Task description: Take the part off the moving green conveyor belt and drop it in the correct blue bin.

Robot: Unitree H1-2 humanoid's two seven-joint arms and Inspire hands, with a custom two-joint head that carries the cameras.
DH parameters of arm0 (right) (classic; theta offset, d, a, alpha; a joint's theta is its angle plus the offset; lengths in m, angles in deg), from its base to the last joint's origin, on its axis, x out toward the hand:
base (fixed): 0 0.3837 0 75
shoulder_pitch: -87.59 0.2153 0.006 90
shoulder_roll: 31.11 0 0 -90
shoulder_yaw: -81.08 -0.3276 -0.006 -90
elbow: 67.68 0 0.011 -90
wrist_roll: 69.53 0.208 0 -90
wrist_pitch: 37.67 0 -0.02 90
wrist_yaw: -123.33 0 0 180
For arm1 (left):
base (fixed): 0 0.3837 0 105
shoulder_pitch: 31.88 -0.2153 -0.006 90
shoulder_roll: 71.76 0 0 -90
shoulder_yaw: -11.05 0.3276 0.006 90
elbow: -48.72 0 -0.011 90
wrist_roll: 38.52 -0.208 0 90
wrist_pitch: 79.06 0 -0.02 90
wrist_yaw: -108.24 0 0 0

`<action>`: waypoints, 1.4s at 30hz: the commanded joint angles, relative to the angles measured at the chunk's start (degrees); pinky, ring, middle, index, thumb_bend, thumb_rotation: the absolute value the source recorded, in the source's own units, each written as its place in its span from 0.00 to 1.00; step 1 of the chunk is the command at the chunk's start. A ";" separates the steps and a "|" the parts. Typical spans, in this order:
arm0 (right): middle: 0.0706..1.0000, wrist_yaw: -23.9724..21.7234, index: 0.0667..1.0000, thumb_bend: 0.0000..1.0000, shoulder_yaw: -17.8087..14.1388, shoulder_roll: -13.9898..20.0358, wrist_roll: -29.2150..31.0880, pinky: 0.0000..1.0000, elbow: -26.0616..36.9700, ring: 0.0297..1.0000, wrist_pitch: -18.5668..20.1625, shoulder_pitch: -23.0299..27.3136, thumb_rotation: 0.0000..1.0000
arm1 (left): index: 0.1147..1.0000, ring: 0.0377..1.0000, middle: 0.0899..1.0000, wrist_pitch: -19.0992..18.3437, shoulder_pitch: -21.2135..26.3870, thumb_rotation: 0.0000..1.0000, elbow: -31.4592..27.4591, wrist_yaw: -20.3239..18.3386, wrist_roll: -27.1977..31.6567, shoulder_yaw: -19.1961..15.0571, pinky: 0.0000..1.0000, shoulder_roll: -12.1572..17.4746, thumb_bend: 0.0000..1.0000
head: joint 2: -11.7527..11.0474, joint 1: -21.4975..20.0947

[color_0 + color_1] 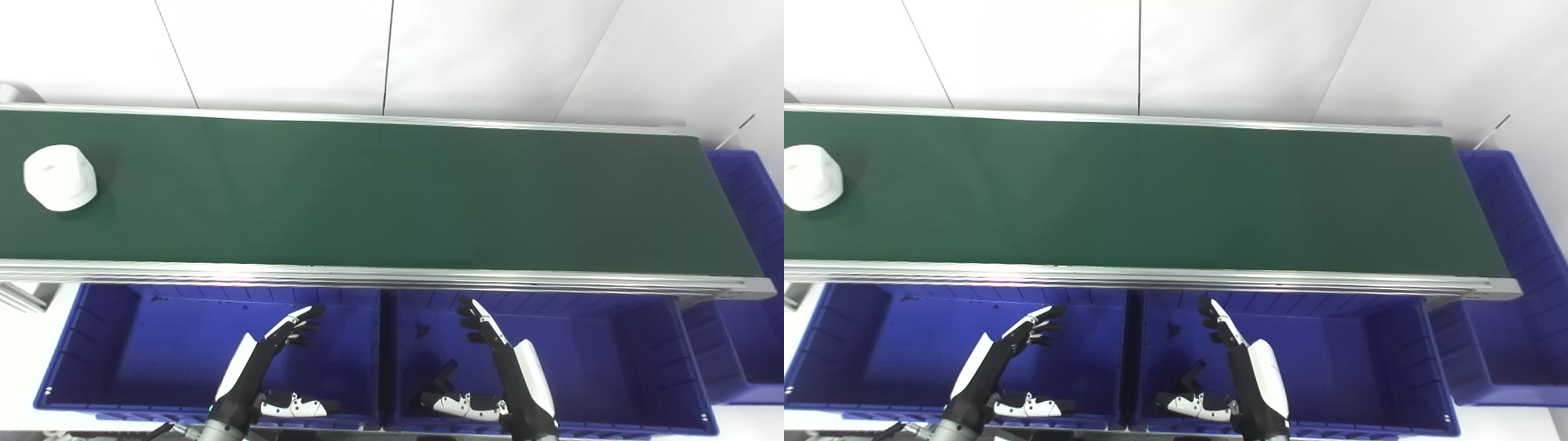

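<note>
Resting far left on belt (392, 196), white part (60, 177), well apart from left hand (269, 361)

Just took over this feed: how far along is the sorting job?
Nothing looks done for this part yet: the white part sits on the green belt at its far left end. Left hand and right hand are open and hold nothing, hovering over the blue bins. Picking, carrying and dropping are all left.
</note>
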 commanded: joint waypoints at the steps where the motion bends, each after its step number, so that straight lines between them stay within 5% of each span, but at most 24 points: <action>1: 0.85 0.18 0.92 0.81 0.12 -0.13 0.24 0.78 0.98 0.83 -2.55 -0.09 0.03 | 0.81 0.77 0.84 1.58 0.26 0.18 -1.18 0.52 -0.14 -0.36 0.69 0.19 0.83 | -0.09 0.04; 6: 0.85 0.50 0.92 0.81 0.09 -0.28 -0.10 0.78 1.11 0.83 -2.50 -0.32 0.01 | 0.81 0.77 0.84 1.58 0.20 0.18 -0.98 0.72 -0.44 -0.31 0.69 0.18 0.83 | -0.53 0.45; 20: 0.86 1.06 0.94 0.80 -1.09 1.06 0.85 0.77 -2.37 0.84 -5.67 -0.29 0.04 | 0.77 0.74 0.80 1.58 1.71 0.16 1.80 5.35 -1.40 4.14 0.64 -0.39 0.85 | -7.63 11.60; 36: 0.88 -0.06 0.97 0.78 -1.31 1.20 1.89 0.80 -3.68 0.87 -5.08 -0.01 0.05 | 0.74 0.70 0.77 1.58 3.64 0.11 3.95 9.43 -1.70 7.88 0.60 0.12 0.85 | -11.51 13.58; 42: 0.89 -0.19 0.98 0.78 -1.41 1.09 2.99 0.81 -4.53 0.87 -5.40 0.49 0.03 | 0.74 0.70 0.76 1.58 5.38 0.12 5.54 13.85 -3.18 11.02 0.60 0.63 0.84 | -12.40 14.51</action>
